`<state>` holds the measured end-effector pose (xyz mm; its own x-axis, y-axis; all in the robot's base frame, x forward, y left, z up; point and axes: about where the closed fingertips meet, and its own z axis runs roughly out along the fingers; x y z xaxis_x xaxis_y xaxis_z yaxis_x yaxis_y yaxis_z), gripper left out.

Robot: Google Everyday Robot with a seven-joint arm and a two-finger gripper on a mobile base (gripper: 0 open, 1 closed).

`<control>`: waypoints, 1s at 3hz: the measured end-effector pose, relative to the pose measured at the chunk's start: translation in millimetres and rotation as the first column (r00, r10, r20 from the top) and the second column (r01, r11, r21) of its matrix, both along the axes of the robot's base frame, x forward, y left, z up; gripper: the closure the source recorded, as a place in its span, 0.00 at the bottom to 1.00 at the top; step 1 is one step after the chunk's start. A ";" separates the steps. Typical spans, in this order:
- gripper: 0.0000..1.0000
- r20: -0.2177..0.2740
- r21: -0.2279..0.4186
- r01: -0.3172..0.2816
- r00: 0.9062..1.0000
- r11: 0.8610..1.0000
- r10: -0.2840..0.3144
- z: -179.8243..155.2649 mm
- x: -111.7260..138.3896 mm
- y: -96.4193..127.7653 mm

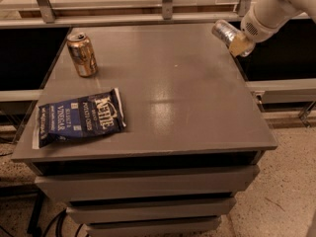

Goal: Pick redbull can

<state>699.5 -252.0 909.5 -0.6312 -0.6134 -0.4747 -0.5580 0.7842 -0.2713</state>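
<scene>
Redbull can point(223, 31) is the rightmost thing. From the left: a blue chip bag point(79, 118) lies flat near the front left edge of the desk point(187, 107). A copper-gold can point(82, 54) stands upright behind it. Over the far right corner the hand point(237, 42) grips the slim can, tilted, shiny end facing left.

Grey table point(187, 102), glossy top. Copper-gold drink can point(82, 54) stands upright at the far left, tab end up. Blue Kettle sea salt & vinegar chip bag point(79, 117) lies flat near the front-left edge, well apart from the can. Stacked grey tiers point(148, 184) under the top. Speckled floor point(281, 196). Metal rail point(148, 19) behind.
</scene>
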 end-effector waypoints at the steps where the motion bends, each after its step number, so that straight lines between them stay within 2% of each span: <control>1: 1.00 0.032 0.002 -0.016 0.999 1.000 0.016 19.5 0.7 -4.8; 3: 1.00 0.085 0.008 -0.072 0.994 0.997 0.071 54.8 0.6 -4.1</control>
